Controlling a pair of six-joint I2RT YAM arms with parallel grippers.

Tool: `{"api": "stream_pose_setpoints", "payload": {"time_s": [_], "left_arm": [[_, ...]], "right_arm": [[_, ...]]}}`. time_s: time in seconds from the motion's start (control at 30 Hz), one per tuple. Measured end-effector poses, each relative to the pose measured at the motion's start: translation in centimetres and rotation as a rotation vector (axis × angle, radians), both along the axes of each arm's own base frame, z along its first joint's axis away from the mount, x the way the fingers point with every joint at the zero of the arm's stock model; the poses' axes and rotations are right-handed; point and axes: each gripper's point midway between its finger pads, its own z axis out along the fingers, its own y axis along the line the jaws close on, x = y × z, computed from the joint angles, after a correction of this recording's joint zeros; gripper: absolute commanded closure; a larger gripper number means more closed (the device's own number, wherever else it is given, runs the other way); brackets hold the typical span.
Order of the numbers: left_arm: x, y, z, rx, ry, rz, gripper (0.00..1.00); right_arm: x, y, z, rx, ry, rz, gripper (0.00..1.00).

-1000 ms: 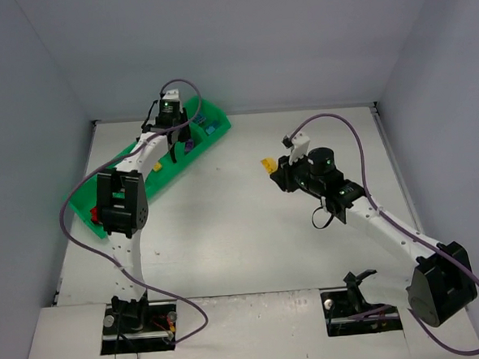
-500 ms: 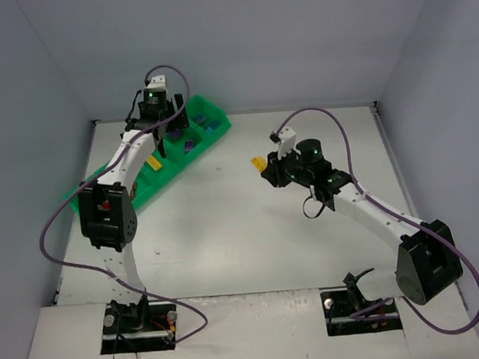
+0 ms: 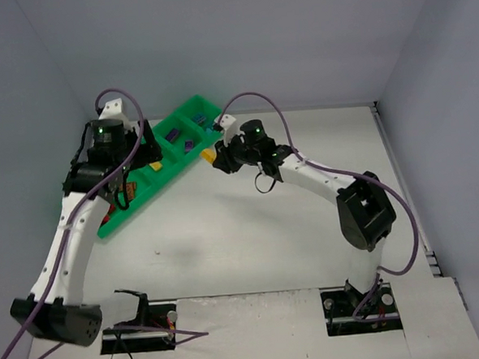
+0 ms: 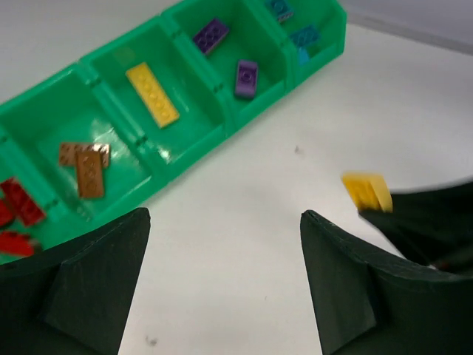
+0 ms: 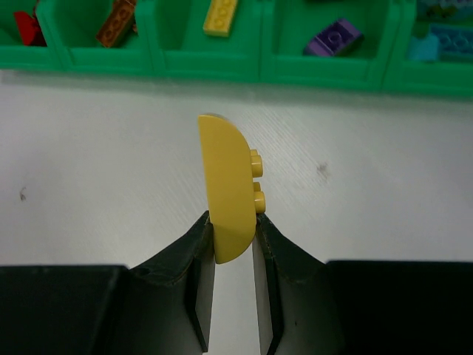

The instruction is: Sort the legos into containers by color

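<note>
Hovering at the left of the scene, the left gripper [image 4: 225,222] stands with jaws wide apart and nothing between them, above the table [image 4: 244,259] and near the green tray [image 4: 185,159]. Left to right in the left wrist view, the tray's compartments hold red legos [image 4: 22,203], brown legos [image 4: 89,170], one long yellow lego [image 4: 151,94], two purple legos [image 4: 246,78] and teal legos [image 4: 303,35]. Farther right, the right gripper [image 5: 233,225] is clamped on a yellow curved lego [image 5: 230,185], held upright with studs facing right, above bare table just short of the tray's near wall.
</note>
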Motion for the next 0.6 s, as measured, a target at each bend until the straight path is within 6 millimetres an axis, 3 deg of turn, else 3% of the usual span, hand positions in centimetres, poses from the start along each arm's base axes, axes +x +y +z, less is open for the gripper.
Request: {"api": "stream_pose_setpoints", "payload": {"time_s": [0.23, 0.37, 0.47, 0.6], "left_arm": [[-8.2, 2.2, -0.1, 0.000, 0.017, 0.045, 0.24], [-11.5, 2.9, -1.1, -0.021, 0.029, 0.067, 0.24], [-13.0, 3.2, -1.4, -0.039, 0.029, 0.081, 0.24], [-14.3, 3.4, -1.7, -0.059, 0.031, 0.094, 0.24]], "right_arm": [[3.2, 8.4, 0.9, 0.057, -0.070, 0.115, 1.00], [5.1, 12.5, 0.4, 0.095, -0.108, 0.148, 0.98], [6.2, 15.1, -1.9, 0.113, -0.108, 0.162, 0.96], [6.6, 16.9, -6.3, 0.115, -0.068, 0.160, 0.94]]}}
